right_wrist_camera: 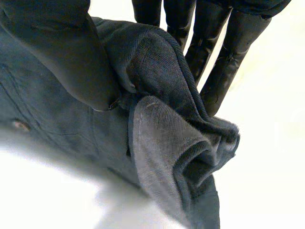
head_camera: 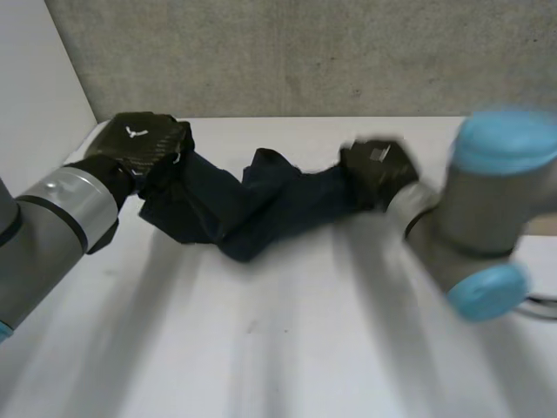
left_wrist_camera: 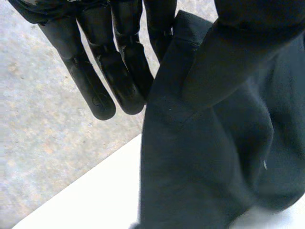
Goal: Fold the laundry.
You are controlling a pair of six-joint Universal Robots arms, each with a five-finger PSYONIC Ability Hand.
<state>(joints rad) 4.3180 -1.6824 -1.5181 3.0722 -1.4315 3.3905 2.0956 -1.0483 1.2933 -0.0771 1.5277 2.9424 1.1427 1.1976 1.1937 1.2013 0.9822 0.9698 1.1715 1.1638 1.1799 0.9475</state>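
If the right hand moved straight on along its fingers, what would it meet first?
Most likely the cloth: dark fabric lies beyond the fingertips of the right hand. The cloth pinched against its thumb sits ahead of the fingers, not only beside them. How far off the table is remains unclear.

Bright light glares off the white table [right_wrist_camera: 267, 143].

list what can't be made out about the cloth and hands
Head view: the dark navy crumpled cloth is bunched, its own folds hide what garment it is.
Head view: the black left hand and black right hand show their backs, hiding the fingers' hold.
Right wrist view: the cloth's far end is cut off by the edge.
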